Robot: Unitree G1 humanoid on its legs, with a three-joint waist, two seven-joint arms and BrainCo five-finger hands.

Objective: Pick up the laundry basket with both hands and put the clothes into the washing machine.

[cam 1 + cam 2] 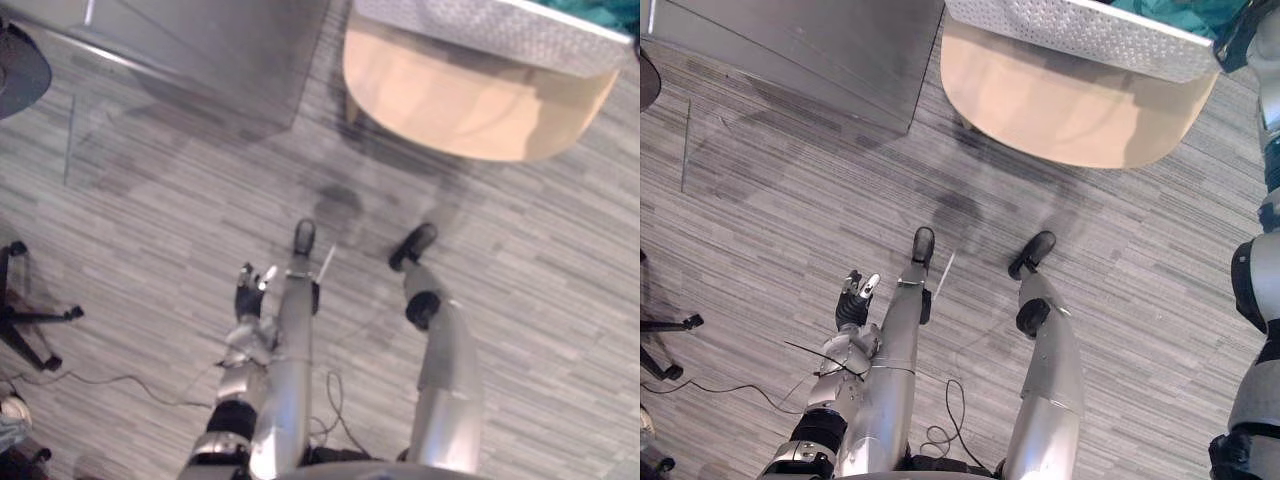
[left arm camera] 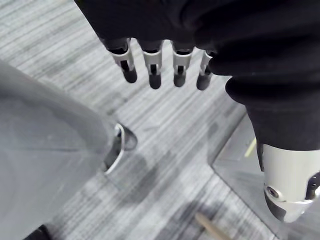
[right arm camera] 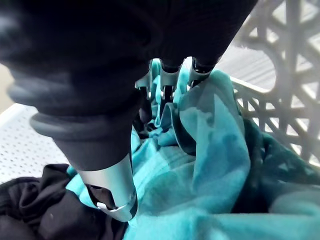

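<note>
Loosely spread, left hand (image 2: 155,62) hangs; right hand (image 3: 115,60), grip unclear, amid one teal garment (image 3: 215,150), one basket (image 3: 295,75).

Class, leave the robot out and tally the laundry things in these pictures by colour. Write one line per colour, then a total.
Teal: 1, the teal cloth, a heap whose pieces cannot be told apart
Black: 1, the black cloth
White: 1, the laundry basket
Total: 3
</note>
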